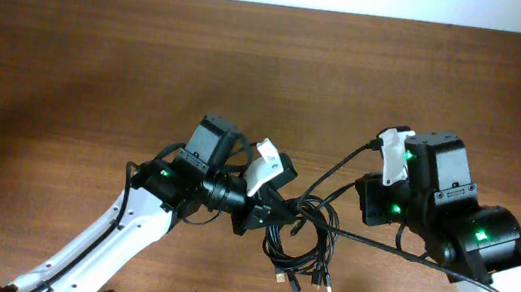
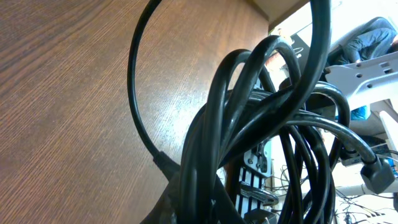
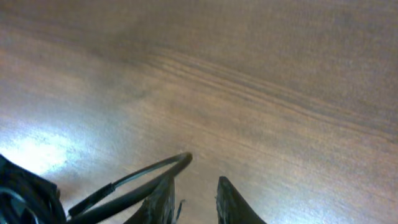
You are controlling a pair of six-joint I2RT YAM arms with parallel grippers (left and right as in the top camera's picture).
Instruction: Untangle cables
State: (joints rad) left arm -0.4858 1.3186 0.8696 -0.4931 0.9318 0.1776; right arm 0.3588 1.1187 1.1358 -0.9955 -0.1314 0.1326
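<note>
Cables (image 1: 307,235): we see one tangled bundle held above the table (image 1: 101,54).
Left gripper (image 1: 272,213): pinched on that bundle.
Right gripper (image 3: 194,198): slightly parted, empty, beside a cable.

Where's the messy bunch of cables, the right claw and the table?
cables (image 1: 302,230), overhead view, middle of the tangled bundle.
right claw (image 3: 195,183), right wrist view, gap between its fingertips.
table (image 1: 101,54), overhead view, bare wood.

Inventory, overhead view. Desk (image 1: 70,60): one. Arms: two, my left arm (image 1: 119,223) at lower left, my right arm (image 1: 489,247) at lower right. Cables (image 1: 304,235): one tangled bundle, lower centre; individual cords cannot be counted. Plug ends (image 1: 297,288) showing beneath: at least three.
</note>
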